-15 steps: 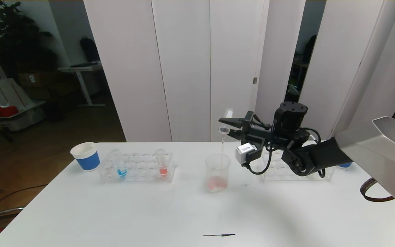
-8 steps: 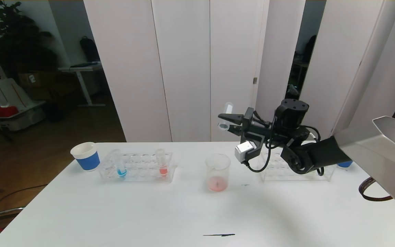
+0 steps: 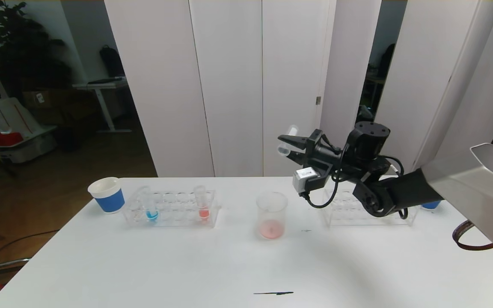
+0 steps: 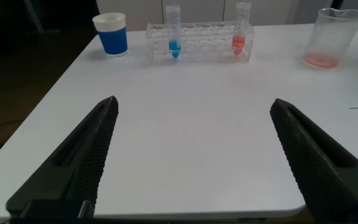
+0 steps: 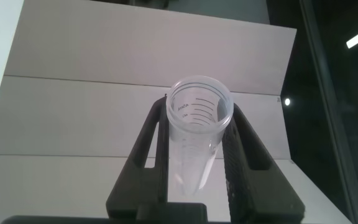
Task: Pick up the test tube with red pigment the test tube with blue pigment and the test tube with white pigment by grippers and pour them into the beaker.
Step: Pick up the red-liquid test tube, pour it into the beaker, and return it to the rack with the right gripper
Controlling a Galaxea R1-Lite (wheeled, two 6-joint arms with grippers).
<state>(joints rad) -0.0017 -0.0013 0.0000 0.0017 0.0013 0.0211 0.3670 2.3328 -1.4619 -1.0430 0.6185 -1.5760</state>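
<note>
My right gripper (image 3: 288,148) is shut on the test tube with white pigment (image 3: 286,140), a clear tube lying tilted, mouth down-left, high above and just right of the beaker (image 3: 271,214). In the right wrist view the tube (image 5: 197,134) sits between the fingers (image 5: 238,155) and looks almost empty. The beaker holds a thin pink-red layer. The test tube with blue pigment (image 3: 149,206) and a red-bottomed tube (image 3: 202,202) stand in the left rack (image 3: 173,219). My left gripper (image 4: 194,106) is open and empty over the near table; it sees the blue tube (image 4: 173,36) and beaker (image 4: 334,37).
A white paper cup with a blue band (image 3: 107,195) stands left of the left rack. A second clear rack (image 3: 357,211) stands under my right arm, with another blue-banded cup (image 3: 430,205) behind it. A black streak (image 3: 273,293) marks the table's front.
My right gripper has risen and shifted right with the tube, away from over the beaker. The thin white stream into the beaker has stopped. The tube has tipped back a little.
</note>
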